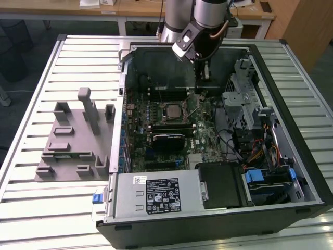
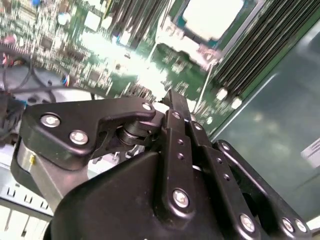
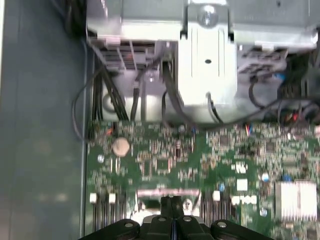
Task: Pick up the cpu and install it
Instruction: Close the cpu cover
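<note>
1. The end effector [image 1: 205,77] hangs inside the case, near its far wall and over the board, a little apart from the socket. In both wrist views its fingers [image 3: 169,206] are pressed together with nothing between them.
2. The surface [image 1: 47,208] is a slatted metal top that carries the case.
3. The case [image 1: 218,230] lies on its side with the panel off, so its inside faces up.
4. The tray [image 1: 67,156], grey and slotted, sits outside the case, just beside the wall on the exterior view's left.
5. The board [image 1: 205,127] covers the floor of the case. Cables and a metal drive cage crowd the side on the exterior view's right.
6. The cpu [image 1: 171,110] lies flat in the dark socket frame near the middle of the case. The end effector is not touching it, and its silver top shines in the second wrist view [image 2: 212,17].
   - It looks seated, but I cannot tell whether the frame is latched.
   - By my judgement it is light, stiff and slick on top.
   - Its underside and the socket contacts are probably fragile.
   - It should be held by two opposite edges of the pale rim, kept level and never forced.
</note>
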Robot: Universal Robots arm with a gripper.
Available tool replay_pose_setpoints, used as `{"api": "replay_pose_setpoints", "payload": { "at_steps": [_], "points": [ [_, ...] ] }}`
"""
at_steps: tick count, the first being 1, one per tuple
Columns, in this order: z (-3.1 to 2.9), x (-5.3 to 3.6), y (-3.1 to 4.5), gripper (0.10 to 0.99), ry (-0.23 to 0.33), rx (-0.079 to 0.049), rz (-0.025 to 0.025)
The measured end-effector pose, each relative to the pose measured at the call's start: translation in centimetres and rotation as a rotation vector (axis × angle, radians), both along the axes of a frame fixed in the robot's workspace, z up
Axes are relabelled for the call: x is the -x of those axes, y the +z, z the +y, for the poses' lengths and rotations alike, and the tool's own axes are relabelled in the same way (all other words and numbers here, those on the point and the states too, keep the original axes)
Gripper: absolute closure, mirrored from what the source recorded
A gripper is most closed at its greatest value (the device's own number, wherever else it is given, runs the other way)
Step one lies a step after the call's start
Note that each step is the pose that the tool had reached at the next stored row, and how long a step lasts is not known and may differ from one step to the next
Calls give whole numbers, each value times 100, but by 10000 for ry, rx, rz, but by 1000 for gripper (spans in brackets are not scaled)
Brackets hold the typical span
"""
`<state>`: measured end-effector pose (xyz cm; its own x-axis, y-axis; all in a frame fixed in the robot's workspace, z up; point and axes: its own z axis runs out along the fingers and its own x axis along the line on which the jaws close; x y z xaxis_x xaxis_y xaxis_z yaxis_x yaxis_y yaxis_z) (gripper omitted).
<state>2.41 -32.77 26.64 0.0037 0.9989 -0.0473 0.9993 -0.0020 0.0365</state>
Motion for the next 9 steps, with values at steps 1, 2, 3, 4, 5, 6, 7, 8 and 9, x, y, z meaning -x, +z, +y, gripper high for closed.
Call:
{"api": "replay_pose_setpoints", "payload": {
  "at_steps": [1, 2, 3, 4, 5, 6, 7, 8, 9],
  "points": [
    [0, -43, 0, 980, -1, 2, 7],
    [0, -88, 0, 980, -1, 3, 15],
    [0, -129, -1, 980, 0, 2, 22],
    [0, -166, -3, 980, -1, 1, 30],
    [0, -191, -13, 980, 0, 1, 45],
    [0, -205, -32, 980, 1, 2, 59],
    [0, -213, -50, 980, 0, 1, 64],
    [-1, -220, -68, 980, 0, 2, 68],
    [-1, -226, -85, 980, 0, 3, 70]
  ]
}}
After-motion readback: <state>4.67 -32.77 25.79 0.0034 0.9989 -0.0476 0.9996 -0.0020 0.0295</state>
